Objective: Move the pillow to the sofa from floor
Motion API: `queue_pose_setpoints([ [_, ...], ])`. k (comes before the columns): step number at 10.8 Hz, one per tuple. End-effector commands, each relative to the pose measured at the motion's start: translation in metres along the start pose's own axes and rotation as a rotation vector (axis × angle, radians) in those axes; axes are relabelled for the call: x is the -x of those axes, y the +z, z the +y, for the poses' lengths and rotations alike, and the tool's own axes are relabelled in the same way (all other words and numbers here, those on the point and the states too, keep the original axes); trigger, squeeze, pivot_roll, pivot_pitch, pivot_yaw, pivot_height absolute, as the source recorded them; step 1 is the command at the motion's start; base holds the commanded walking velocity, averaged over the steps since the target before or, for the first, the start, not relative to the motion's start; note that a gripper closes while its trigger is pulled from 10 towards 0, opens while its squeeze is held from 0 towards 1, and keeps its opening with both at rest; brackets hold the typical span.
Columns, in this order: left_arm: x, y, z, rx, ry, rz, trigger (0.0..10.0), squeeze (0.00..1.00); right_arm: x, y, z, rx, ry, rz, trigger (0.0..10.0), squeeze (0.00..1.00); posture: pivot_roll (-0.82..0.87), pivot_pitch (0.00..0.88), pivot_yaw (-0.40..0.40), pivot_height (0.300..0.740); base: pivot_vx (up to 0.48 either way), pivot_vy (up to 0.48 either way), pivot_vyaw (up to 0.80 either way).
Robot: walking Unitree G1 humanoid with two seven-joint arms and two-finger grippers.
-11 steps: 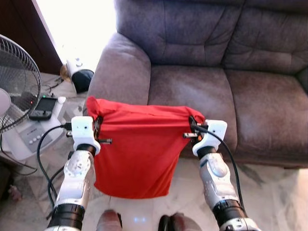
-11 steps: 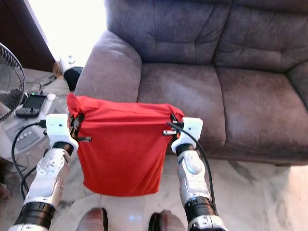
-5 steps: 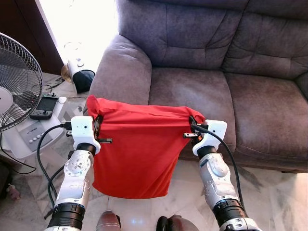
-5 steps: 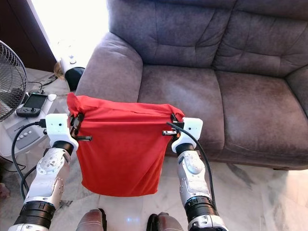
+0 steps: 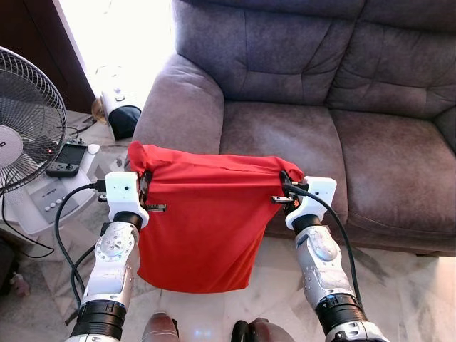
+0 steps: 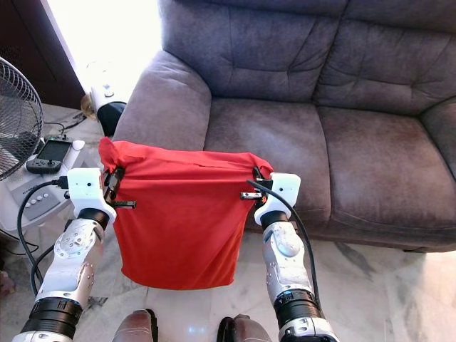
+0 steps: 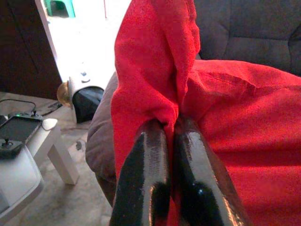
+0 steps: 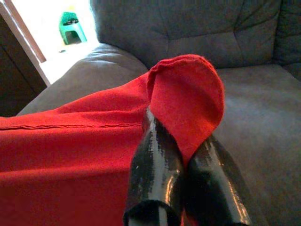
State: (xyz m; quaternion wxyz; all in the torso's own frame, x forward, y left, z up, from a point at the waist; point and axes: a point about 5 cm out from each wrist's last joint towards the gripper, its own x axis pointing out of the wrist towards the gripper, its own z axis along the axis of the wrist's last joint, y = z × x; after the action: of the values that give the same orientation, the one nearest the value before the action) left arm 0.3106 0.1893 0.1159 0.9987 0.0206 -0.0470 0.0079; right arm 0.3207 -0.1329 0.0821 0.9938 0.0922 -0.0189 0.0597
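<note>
I have both sets of fingers pressed together on red fabric: the left gripper (image 7: 171,136) pinches the pillow's (image 5: 206,221) upper corner at my 10 o'clock, and the right gripper (image 8: 181,141) clamps the opposite upper corner at my 2 o'clock. The pillow hangs stretched between them, its top edge taut from one grip to the other, its body drooping clear above the marble floor (image 5: 413,299). Just beyond it, at 12 o'clock, I see the grey sofa (image 5: 320,92); a fan (image 5: 25,135) stands at 9 o'clock.
</note>
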Motion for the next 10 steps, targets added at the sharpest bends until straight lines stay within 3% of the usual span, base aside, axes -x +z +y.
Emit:
queue_pose_setpoints([
  [1, 0.004, 0.017, 0.015, -0.047, 0.031, -0.103, 10.0, 0.0, 0.003, 0.024, -0.018, 0.029, -0.074, -0.128, 10.0, 0.0, 0.16, 0.08, -0.095, 0.74, 0.0, 0.0, 0.0],
  [4, -0.003, 0.016, 0.006, -0.034, 0.012, -0.104, 10.0, 0.0, 0.005, 0.024, -0.021, 0.055, -0.075, -0.12, 10.0, 0.0, 0.16, 0.033, -0.101, 0.74, 0.0, 0.0, 0.0],
  [6, -0.009, 0.019, -0.007, -0.036, -0.039, -0.117, 10.0, 0.0, 0.001, 0.031, -0.02, 0.071, -0.084, -0.141, 10.0, 0.0, 0.15, 0.013, -0.088, 0.74, 0.0, 0.0, 0.0],
  [7, -0.01, 0.023, -0.021, -0.023, -0.089, -0.133, 10.0, 0.0, 0.005, 0.035, -0.021, 0.104, -0.095, -0.162, 10.0, 0.0, 0.18, 0.007, -0.086, 0.74, 0.0, 0.0, 0.0],
  [9, 0.001, 0.029, -0.043, -0.026, -0.178, -0.167, 10.0, 0.0, 0.032, 0.032, -0.029, 0.169, -0.138, -0.165, 10.0, 0.0, 0.18, 0.0, -0.079, 0.74, 0.0, 0.0, 0.0],
  [10, 0.009, 0.025, -0.037, -0.044, -0.154, -0.163, 10.0, 0.0, 0.045, 0.035, -0.03, 0.224, -0.138, -0.177, 10.0, 0.0, 0.17, 0.0, -0.076, 0.74, 0.0, 0.0, 0.0],
])
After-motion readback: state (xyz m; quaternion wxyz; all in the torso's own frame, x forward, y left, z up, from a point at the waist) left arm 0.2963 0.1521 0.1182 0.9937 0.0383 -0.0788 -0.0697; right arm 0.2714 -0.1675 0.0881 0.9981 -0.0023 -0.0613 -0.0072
